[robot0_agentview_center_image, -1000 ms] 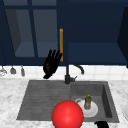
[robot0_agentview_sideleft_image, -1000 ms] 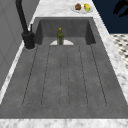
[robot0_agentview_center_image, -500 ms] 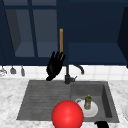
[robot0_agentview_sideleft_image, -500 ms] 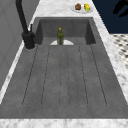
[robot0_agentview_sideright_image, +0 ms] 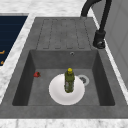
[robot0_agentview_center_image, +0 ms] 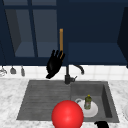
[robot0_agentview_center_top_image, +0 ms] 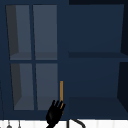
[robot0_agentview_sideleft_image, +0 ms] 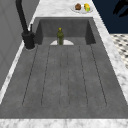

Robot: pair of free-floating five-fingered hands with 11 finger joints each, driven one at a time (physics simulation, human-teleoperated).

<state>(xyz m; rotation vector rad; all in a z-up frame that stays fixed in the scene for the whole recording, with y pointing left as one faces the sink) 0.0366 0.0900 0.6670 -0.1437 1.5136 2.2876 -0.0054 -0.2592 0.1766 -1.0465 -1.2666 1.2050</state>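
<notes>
Left robot hand at the cabinet door's handle

The left robot hand (robot0_agentview_center_image: 54, 64) hangs above the sink (robot0_agentview_center_image: 37, 100), fingers straight and open, their tips right at the lower end of the wooden handle (robot0_agentview_center_image: 61, 41) on the dark cabinet (robot0_agentview_center_image: 95, 30). Down in the basin a green bottle (robot0_agentview_center_image: 87, 101) stands upright on a white plate (robot0_agentview_center_image: 93, 112). The right robot hand (robot0_agentview_center_image: 102, 124) shows at the front edge; I cannot tell its fingers

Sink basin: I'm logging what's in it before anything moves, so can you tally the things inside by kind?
Bottle: 1, upright on the plate
Plate: 1, white, on the basin floor
Small red thing: 1, by the basin's wall; too small to identify
Total: 3
</notes>
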